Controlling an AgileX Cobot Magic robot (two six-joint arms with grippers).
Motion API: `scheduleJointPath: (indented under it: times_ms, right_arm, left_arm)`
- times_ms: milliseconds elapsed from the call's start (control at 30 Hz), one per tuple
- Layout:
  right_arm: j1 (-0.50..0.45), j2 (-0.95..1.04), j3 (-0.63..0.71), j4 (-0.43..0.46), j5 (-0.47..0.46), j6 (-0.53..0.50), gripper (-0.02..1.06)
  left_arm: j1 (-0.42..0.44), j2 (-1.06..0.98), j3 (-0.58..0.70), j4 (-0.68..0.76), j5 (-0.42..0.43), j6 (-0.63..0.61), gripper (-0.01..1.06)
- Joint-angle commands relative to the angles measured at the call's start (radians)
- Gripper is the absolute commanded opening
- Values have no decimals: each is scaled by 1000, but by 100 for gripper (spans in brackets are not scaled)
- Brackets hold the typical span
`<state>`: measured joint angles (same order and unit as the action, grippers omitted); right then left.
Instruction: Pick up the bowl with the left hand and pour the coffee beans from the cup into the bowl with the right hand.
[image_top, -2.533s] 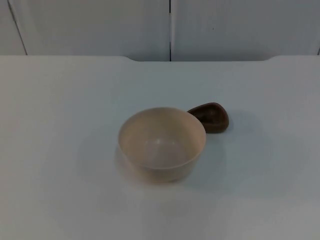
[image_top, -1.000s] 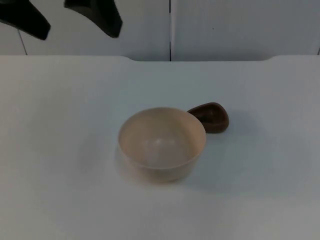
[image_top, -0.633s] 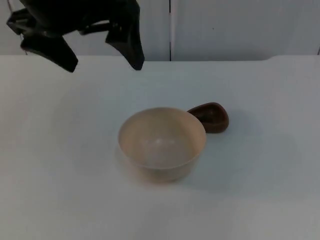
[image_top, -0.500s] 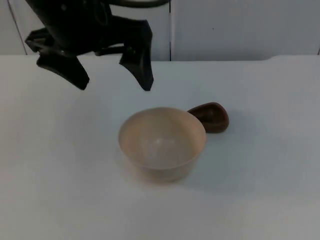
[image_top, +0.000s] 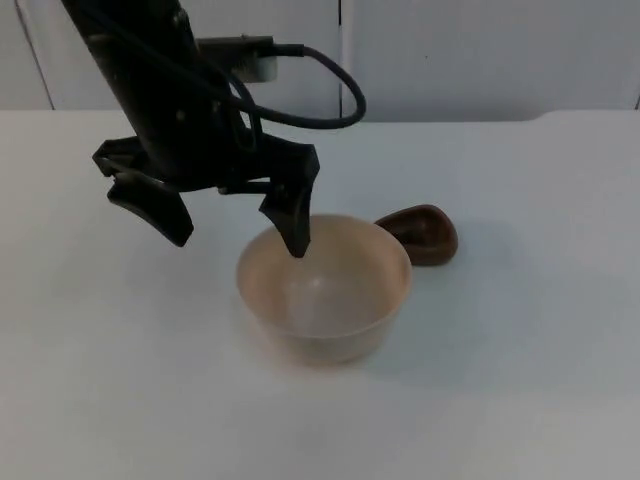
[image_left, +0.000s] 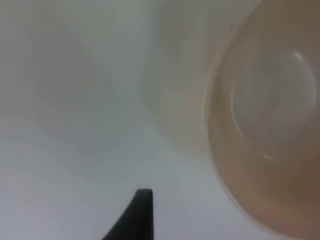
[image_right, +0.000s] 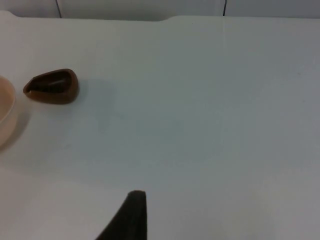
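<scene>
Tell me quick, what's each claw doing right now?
Left gripper: open, holding nothing, one finger over the bowl's rim, the other outside it.
Right gripper: waiting away from the brown cup; open.

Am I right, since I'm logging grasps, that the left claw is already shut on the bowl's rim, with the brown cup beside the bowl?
Not quite. The top view shows the left claw open, its fingers straddling the bowl's rim, not shut on it. The brown cup does sit beside the bowl.
</scene>
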<state>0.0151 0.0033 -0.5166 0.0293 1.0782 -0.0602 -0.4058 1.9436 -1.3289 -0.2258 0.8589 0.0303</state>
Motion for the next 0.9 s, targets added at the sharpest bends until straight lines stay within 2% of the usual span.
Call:
scheduleJointPath:
  times_ms: [0,100,200,500,867]
  right_arm:
    - [-7,-3,0,-2,0,-1,105]
    - [-7,-3,0,-2,0,-1,105]
    - [-7,-3,0,-2,0,-1,105]
    - [-7,-3,0,-2,0,-1,105]
    - [-7,-3,0,-2,0,-1,105]
  left_arm:
    - [16,10,-14,-36,-12,25,100]
    - [50,30,-17,-108,-42,73,100]
    - [66,42,-19,-118,-56,80,100]
    - [68,124,-19,-111,-106,82,100]
    - [68,190,-19,-166,-146,175,100]
